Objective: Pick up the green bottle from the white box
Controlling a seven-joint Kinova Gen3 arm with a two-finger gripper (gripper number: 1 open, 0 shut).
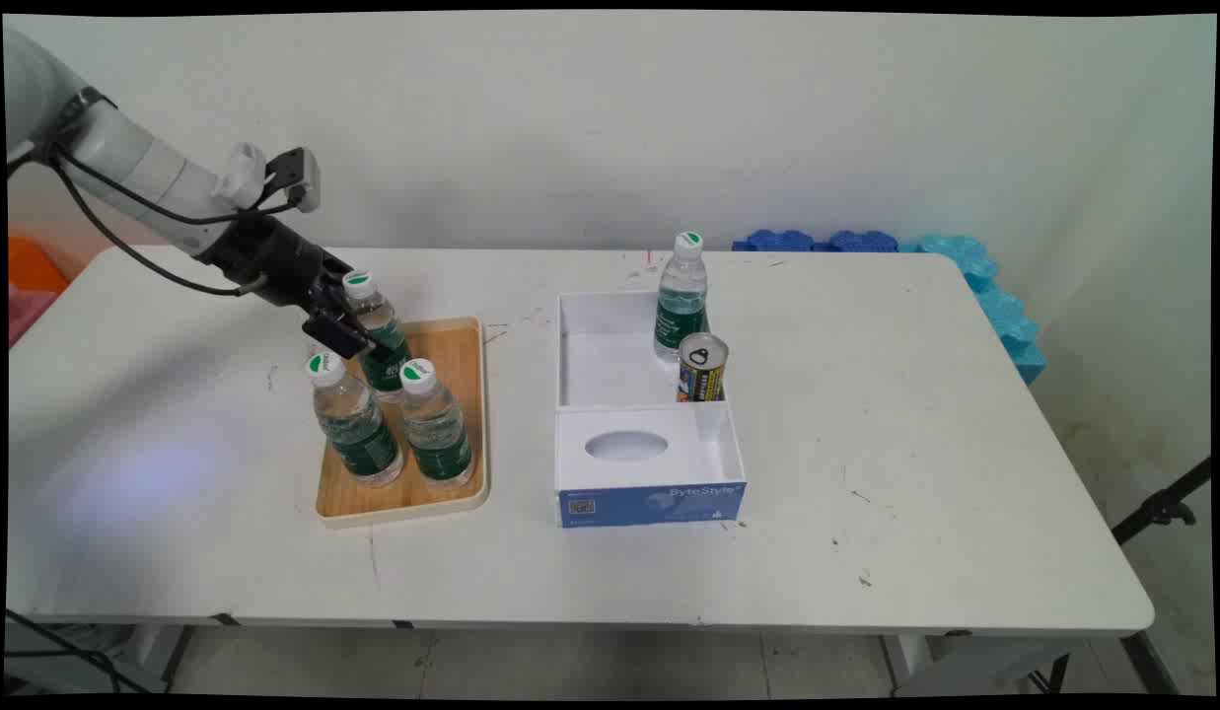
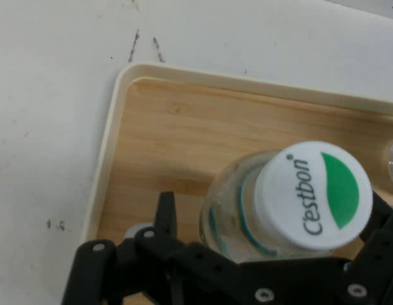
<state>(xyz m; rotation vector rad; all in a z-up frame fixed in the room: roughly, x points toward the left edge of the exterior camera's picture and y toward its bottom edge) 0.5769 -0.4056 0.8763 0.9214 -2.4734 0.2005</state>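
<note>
My gripper reaches in from the left over the wooden tray and straddles the rear water bottle, just under its shoulder. In the hand view that bottle's white and green cap sits between the fingers. The left finger stands a little apart from the bottle, and the right finger is mostly hidden behind the cap. The gripper is open. Two more water bottles stand upright on the tray's near half.
A white open box with a blue front stands right of the tray, with a fourth water bottle and a can in its far compartment. Blue foam blocks lie beyond the table's back right corner.
</note>
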